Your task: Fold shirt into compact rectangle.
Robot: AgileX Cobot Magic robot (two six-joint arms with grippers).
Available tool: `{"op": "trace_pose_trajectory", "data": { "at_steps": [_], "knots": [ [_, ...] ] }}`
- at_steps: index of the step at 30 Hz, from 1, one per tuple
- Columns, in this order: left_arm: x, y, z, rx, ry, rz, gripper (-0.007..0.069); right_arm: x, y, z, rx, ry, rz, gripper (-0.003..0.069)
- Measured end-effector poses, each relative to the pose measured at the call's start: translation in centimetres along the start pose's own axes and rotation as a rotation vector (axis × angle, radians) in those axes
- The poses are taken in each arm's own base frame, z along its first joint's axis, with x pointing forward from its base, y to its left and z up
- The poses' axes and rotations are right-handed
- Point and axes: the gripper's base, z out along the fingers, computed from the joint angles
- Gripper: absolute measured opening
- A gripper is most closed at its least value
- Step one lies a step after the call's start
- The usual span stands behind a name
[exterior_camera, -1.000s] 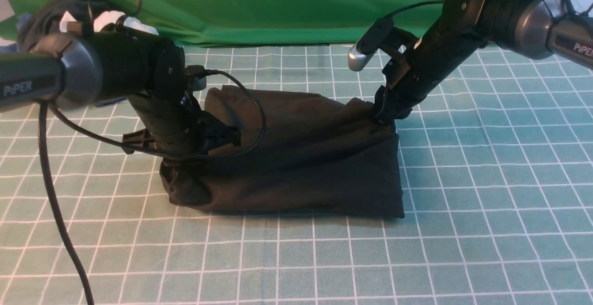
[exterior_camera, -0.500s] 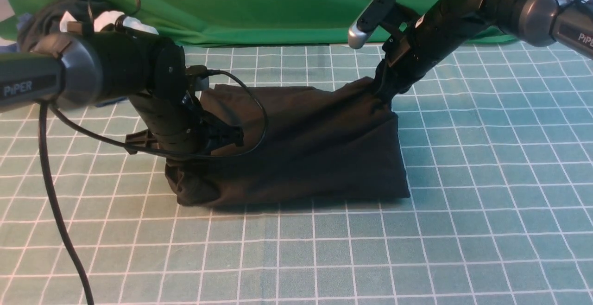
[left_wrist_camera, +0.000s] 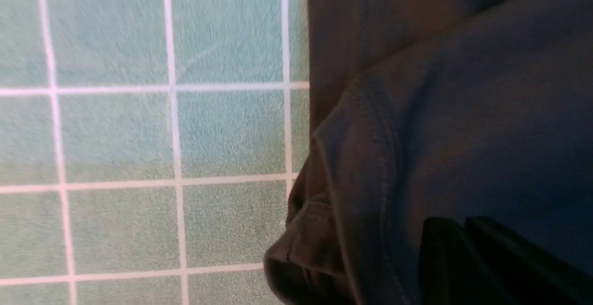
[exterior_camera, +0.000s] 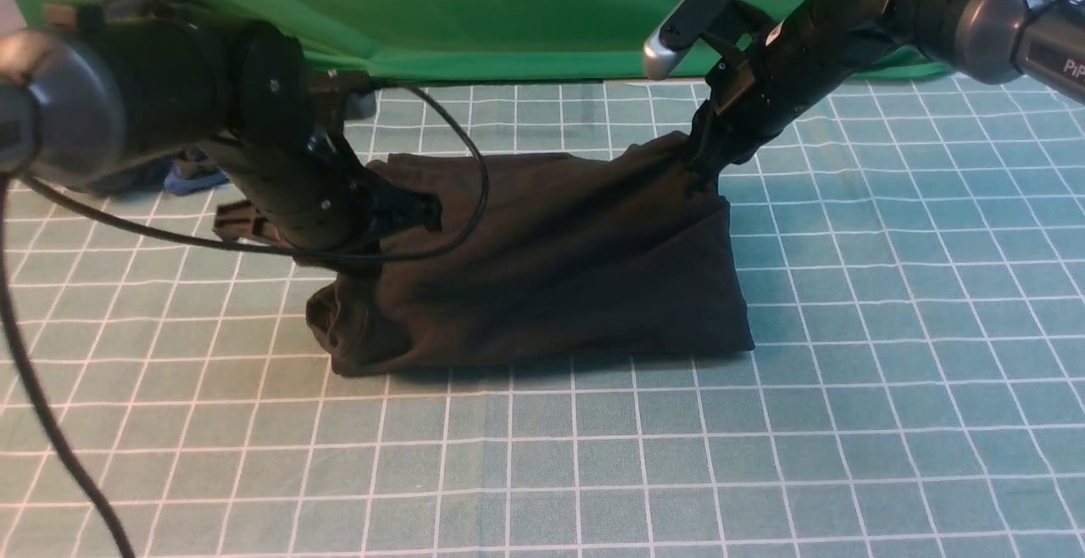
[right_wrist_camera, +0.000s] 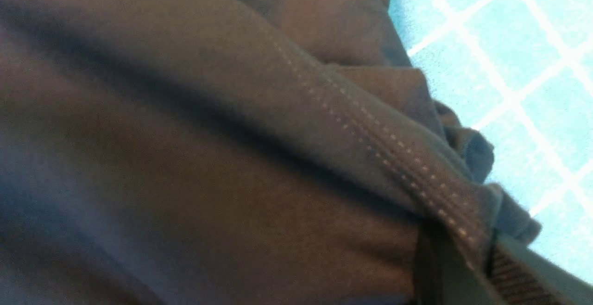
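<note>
The dark brown-black shirt [exterior_camera: 559,270] sits as a folded bundle in the middle of the checked mat, with its far edge pulled up off the cloth. My right gripper [exterior_camera: 699,170] is shut on the shirt's raised far right corner. In the right wrist view the stitched hem [right_wrist_camera: 370,142] runs in between the right gripper's [right_wrist_camera: 468,249] fingers. My left gripper [exterior_camera: 428,212] is shut above the shirt's upper left part. In the left wrist view the left gripper's [left_wrist_camera: 463,224] dark fingers lie pressed together above the shirt [left_wrist_camera: 463,110]. The logo and neck label are hidden.
A teal mat with a white grid [exterior_camera: 890,329] covers the table. A green backdrop [exterior_camera: 509,15] hangs behind it. A dark and blue heap of cloth [exterior_camera: 182,176] lies at the far left behind my left arm. The left arm's black cable [exterior_camera: 479,176] loops over the shirt.
The right gripper has lifted the shirt's right corner up and back. The left arm has risen too. The shirt's near edge has drawn away from the front.
</note>
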Motion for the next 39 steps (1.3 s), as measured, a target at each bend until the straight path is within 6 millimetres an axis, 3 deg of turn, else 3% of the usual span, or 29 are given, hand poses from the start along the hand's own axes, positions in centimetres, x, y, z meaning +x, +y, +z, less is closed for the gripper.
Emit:
{"op": "trace_pose_trajectory", "data": {
  "at_steps": [3, 6, 10, 12, 15, 20, 22, 24, 25, 28, 31, 33, 39],
  "knots": [
    [-0.1, 0.0, -1.4, 0.005, -0.035, 0.008, 0.0006, -0.2, -0.3, 0.0, 0.028, -0.021, 0.028, 0.0095],
    [-0.1, 0.0, -2.6, 0.018, -0.066, 0.017, 0.0006, -0.5, -1.0, -0.1, 0.102, -0.064, 0.111, 0.0239],
    [0.1, -0.7, -2.8, 0.092, -0.048, 0.011, 0.0006, -0.5, -1.3, -0.7, 0.146, -0.052, 0.159, 0.043],
    [0.2, -1.1, -2.8, 0.136, -0.036, 0.006, 0.0006, -0.5, -1.2, -1.4, 0.151, -0.028, 0.16, 0.0477],
    [0.4, -1.8, -2.9, 0.168, -0.032, 0.035, 0.0006, -0.6, -1.1, -2.6, 0.149, -0.004, 0.201, 0.0494],
    [0.6, -4.6, -3.2, 0.19, -0.003, 0.116, 0.0008, 0.6, -1.7, -6.1, 0.113, 0.082, 0.356, 0.0439],
    [-0.3, -5.9, -3.3, 0.191, 0.06, 0.135, 0.0008, 1.9, -2.5, -7.5, 0.099, 0.134, 0.418, 0.0314],
    [-0.8, -6.2, -3.3, 0.188, 0.088, 0.144, 0.0008, 2.5, -2.9, -7.9, 0.087, 0.152, 0.446, 0.024],
    [-1.9, -6.9, -3.3, 0.188, 0.101, 0.156, 0.0008, 3.8, -3.6, -8.4, 0.061, 0.178, 0.506, 0.0124],
    [-3.4, -7.6, -3.4, 0.19, 0.092, 0.178, 0.0008, 5.6, -3.9, -8.9, -0.022, 0.178, 0.594, 0.0038],
    [-4.4, -8.2, -3.5, 0.206, 0.065, 0.2, 0.0008, 7.2, -3.4, -8.5, -0.118, 0.165, 0.656, 0.0021],
    [-5.9, -9.2, -3.4, 0.237, 0.042, 0.218, 0.0008, 8.0, -1.8, -7.4, -0.248, 0.119, 0.695, 0.0018],
    [-8.3, -10.7, -1.5, 0.269, 0.07, 0.242, 0.0008, 8.4, 1.2, -5.1, -0.36, 0.12, 0.685, 0.0043]
  ]
}}
